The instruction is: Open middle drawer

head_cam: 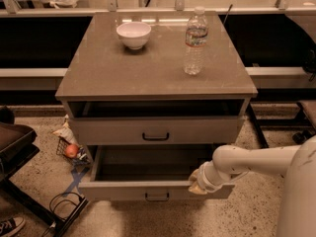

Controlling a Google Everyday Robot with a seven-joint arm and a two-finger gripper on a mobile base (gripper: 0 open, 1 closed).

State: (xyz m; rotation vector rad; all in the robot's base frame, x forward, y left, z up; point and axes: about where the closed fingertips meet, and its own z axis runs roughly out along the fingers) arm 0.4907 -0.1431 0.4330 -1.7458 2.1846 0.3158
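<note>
The middle drawer is pulled well out of the grey-beige cabinet, and its dark empty inside shows. Its flat front panel carries a small black bar handle at the centre. My gripper is at the top edge of that front panel, to the right of the handle, with the white arm reaching in from the right. Above it, the taller drawer front with the same kind of handle is pushed in. The lowest drawer is hidden under the pulled-out one.
On the cabinet top stand a white bowl and a clear water bottle. On the floor at left are a wire basket with a red fruit, a dark seat, cables and a shoe.
</note>
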